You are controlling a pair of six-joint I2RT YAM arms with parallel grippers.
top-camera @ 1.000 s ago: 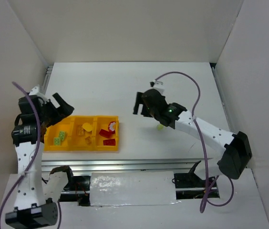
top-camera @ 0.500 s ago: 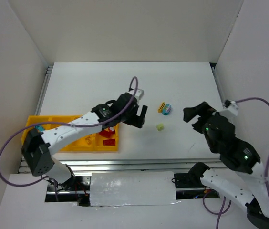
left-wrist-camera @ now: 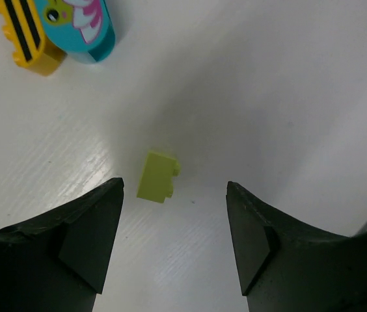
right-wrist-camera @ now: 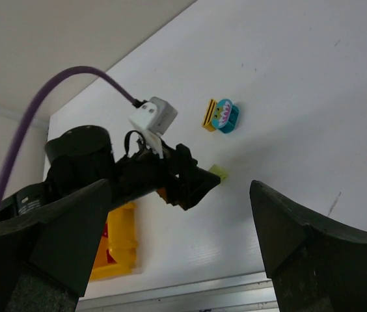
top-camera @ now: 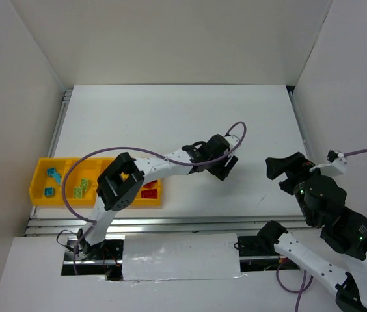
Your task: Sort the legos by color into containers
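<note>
A brick (left-wrist-camera: 158,176) lies on the table (left-wrist-camera: 287,97) — between the left tool's (left-wrist-camera: 174,187) fingers (left-wrist-camera: 99,224).

Flat white table (top-camera: 157,117), white panel walls (top-camera: 170,39) on three sides, ribbed aluminium rail (top-camera: 235,223) along near edge, glossy white plate (top-camera: 180,257) below it.

The white table (top-camera: 170,117) bears the yellow tray (top-camera: 35,182), a lone light green brick (left-wrist-camera: 158,176), and a yellow brick (left-wrist-camera: 28,36) touching a teal brick (left-wrist-camera: 82,26).

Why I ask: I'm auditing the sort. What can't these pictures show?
- Top view: the left arm hides the green brick and part of the tray.
- Left wrist: the yellow brick and teal piece are cut off by the top edge.
- Right wrist: the tray is mostly behind the right gripper's own finger.
</note>
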